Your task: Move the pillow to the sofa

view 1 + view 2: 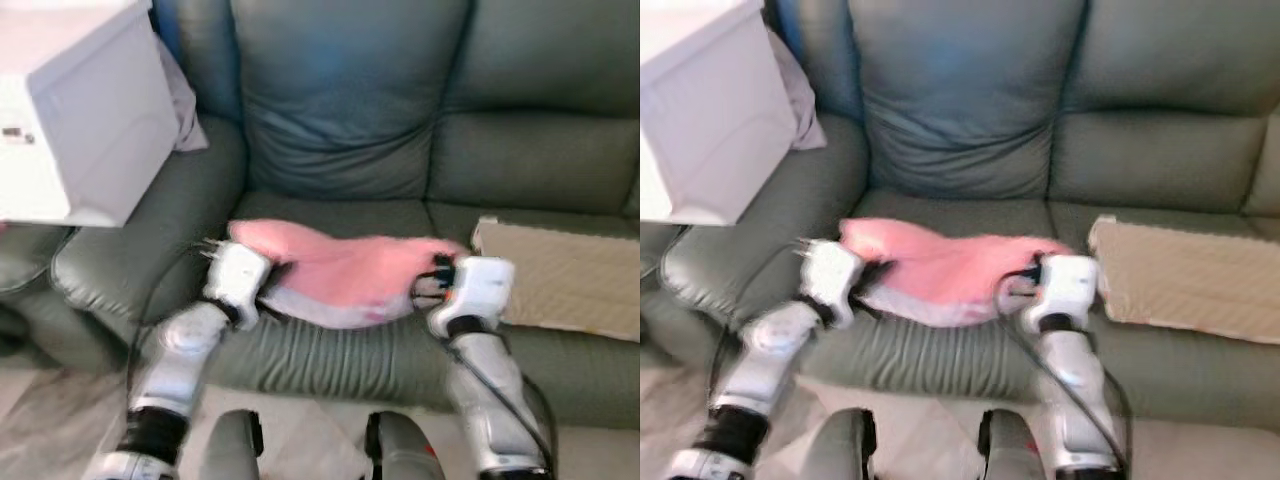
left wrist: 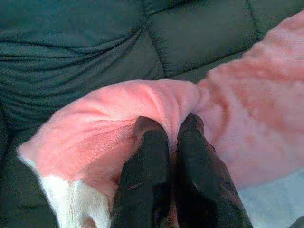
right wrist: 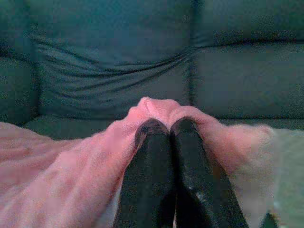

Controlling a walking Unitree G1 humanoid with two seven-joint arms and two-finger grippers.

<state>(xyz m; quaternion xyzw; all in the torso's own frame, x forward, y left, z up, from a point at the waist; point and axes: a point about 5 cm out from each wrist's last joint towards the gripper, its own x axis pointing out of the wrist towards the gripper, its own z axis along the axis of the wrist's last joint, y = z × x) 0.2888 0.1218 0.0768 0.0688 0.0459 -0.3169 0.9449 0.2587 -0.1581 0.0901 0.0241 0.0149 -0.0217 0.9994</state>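
A pink fluffy pillow (image 1: pixel 340 272) with a white underside hangs just above the seat of the dark green sofa (image 1: pixel 350 110). My left gripper (image 2: pixel 173 128) is shut on its left corner, the pink cloth pinched between the black fingers (image 2: pixel 147 166). At the pillow's right corner my right gripper (image 3: pixel 165 124) is shut as well, with the cloth bunched around its fingertips. Both silver arms (image 1: pixel 180 350) reach forward from below, one on each side of the pillow.
A white box-like cabinet (image 1: pixel 80 110) stands at the left, over the sofa's armrest (image 1: pixel 130 250). A beige quilted mat (image 1: pixel 565 275) lies on the right seat cushion. A grey cloth (image 1: pixel 185 110) lies behind the cabinet. Pale marbled floor (image 1: pixel 60 420) lies in front.
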